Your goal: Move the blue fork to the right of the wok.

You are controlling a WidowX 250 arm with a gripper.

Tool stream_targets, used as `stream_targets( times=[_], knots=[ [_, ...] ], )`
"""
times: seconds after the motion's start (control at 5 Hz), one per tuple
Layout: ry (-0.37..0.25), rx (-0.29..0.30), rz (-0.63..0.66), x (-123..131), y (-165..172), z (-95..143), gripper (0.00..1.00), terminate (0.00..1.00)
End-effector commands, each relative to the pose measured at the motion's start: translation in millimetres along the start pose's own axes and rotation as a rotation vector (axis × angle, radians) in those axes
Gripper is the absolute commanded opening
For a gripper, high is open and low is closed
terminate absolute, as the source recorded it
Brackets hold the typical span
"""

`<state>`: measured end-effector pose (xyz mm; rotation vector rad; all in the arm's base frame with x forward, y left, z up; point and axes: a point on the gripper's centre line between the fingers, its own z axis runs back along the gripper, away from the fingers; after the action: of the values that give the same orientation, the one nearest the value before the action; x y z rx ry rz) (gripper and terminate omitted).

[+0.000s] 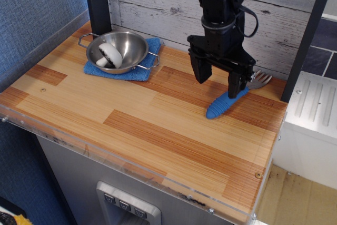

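The gripper (218, 81) hangs wide open over the blue fork (226, 102) near the desk's right edge, probably to grab it. The wok (117, 51) sits in the back left corner.

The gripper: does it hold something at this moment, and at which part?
Nothing is held. The gripper is open above the blue fork, one finger in front of the handle; the fork lies on the table.
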<state>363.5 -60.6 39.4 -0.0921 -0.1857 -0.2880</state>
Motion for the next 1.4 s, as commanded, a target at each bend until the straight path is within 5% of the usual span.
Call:
stream_targets(
  times=[0.0, 0.2, 0.4, 1.2],
  knots=[
    [0.048, 0.042, -0.122, 6.9, -13.4, -3.1, 1.0, 0.0],
    [0.077, 0.045, -0.172, 12.2, -22.0, -9.2, 1.0, 0.0],
    [0.092, 0.049, -0.2, 13.8, -24.4, -13.9, 0.0, 0.0],
    [0.105, 0.066, -0.092, 2.9, -20.6, 0.1, 0.0, 0.0]
  ],
)
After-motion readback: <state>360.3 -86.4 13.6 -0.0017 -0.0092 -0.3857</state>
